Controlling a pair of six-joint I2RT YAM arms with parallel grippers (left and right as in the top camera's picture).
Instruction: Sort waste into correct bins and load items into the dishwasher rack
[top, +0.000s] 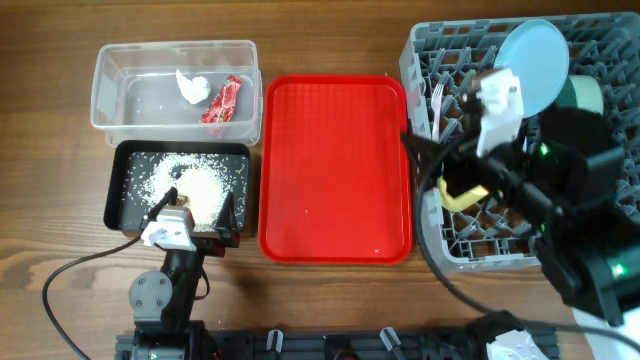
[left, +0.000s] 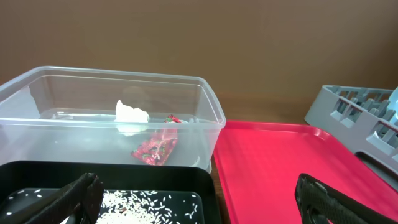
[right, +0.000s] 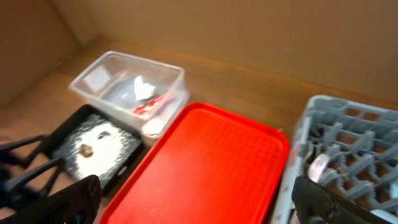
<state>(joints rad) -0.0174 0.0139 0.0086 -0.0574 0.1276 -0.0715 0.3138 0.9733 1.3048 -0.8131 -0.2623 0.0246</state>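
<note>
The left gripper (top: 195, 222) is hanging with jaws wide and empty at the near edge of the black tray (top: 124, 205), where the loose rice (top: 190, 182) is lying. Beyond, the clear tub (top: 110, 90) is holding the soft tissue (top: 192, 86) and the light, slippery wrapper (top: 222, 100). The right gripper (top: 445, 160) is also standing wide over the rack (top: 425, 60), above the yellow cup (top: 462, 198); the pegs are crowding it, so I judge the rim is best for gripping.
</note>
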